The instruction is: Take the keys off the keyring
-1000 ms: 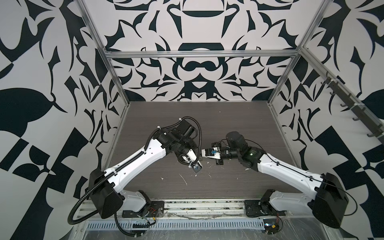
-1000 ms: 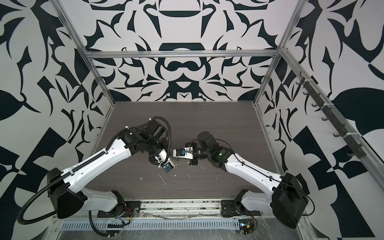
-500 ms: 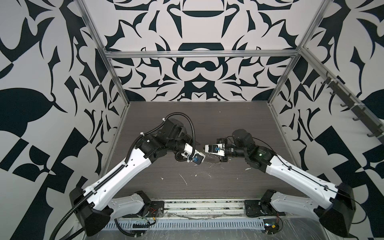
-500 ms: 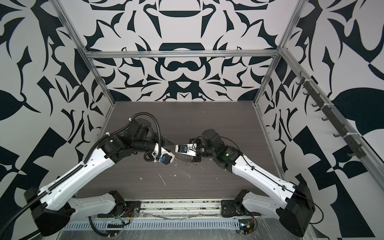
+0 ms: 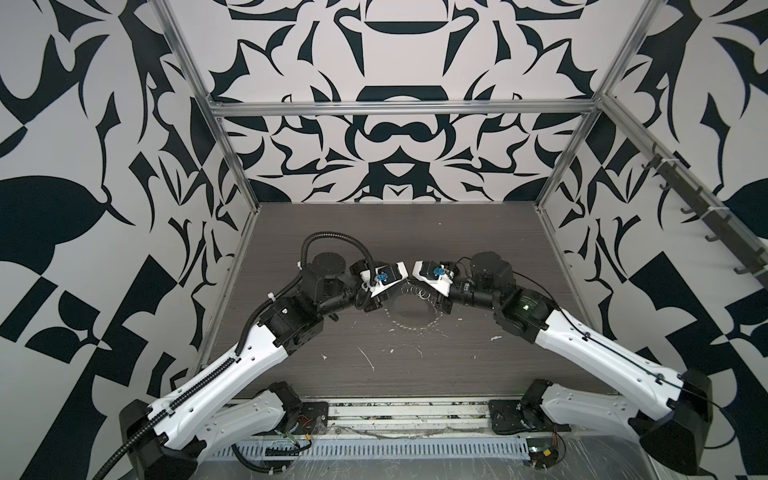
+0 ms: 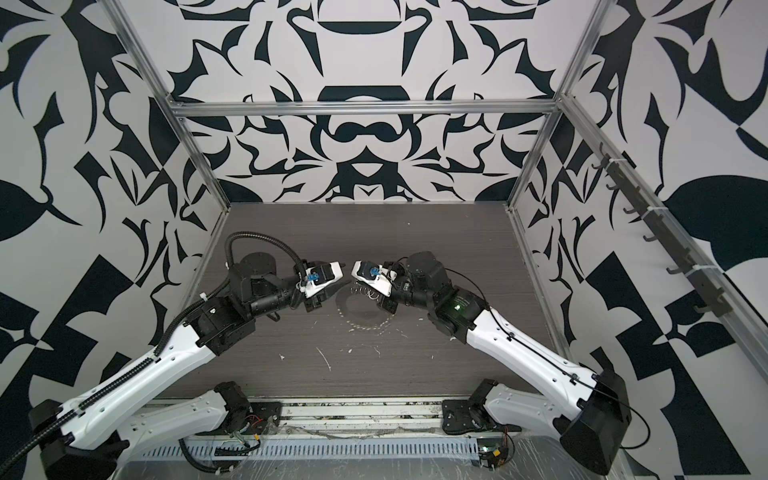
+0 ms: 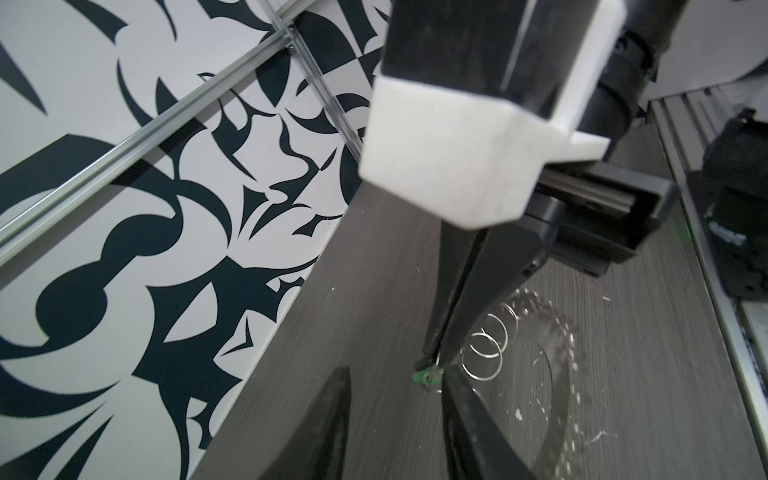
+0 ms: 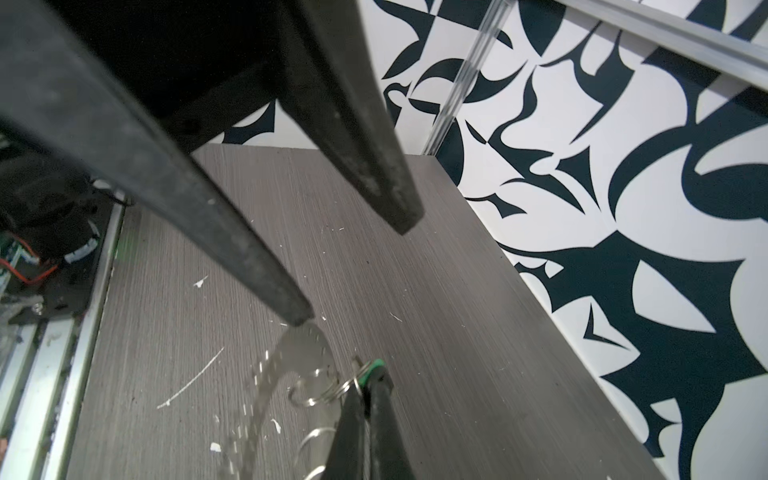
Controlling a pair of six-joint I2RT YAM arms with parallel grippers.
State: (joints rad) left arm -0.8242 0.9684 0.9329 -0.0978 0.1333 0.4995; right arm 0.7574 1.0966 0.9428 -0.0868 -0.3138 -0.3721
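The key [image 8: 376, 368], of which only the end of its green tag shows, is pinched between the closed tips of the right gripper [image 8: 365, 386], so the thing to be freed is firmly in hand. Just beside the tag, a few thin split rings [image 8: 320, 388] overlap one another and run towards the keyring [image 8: 291, 349]. As far as I can judge the key is not yet off: the rings seem to link tag and keyring, though blur hides the exact joint. The keyring, a flat silvery band with small loops [image 5: 411, 328] along its rim, is smeared as if swinging. Whether it rests on the bench [image 5: 374, 232] or hangs clear of it I cannot tell. The left gripper [image 7: 397, 370] faces the right one with its fingers apart and nothing between them. One fingertip [image 8: 291, 307] lies at the keyring's edge, touching or just short of it. In both top views all this sits near the middle of the bench. By my reading the whole separation is left: steady the keyring and work the key out of the rings.
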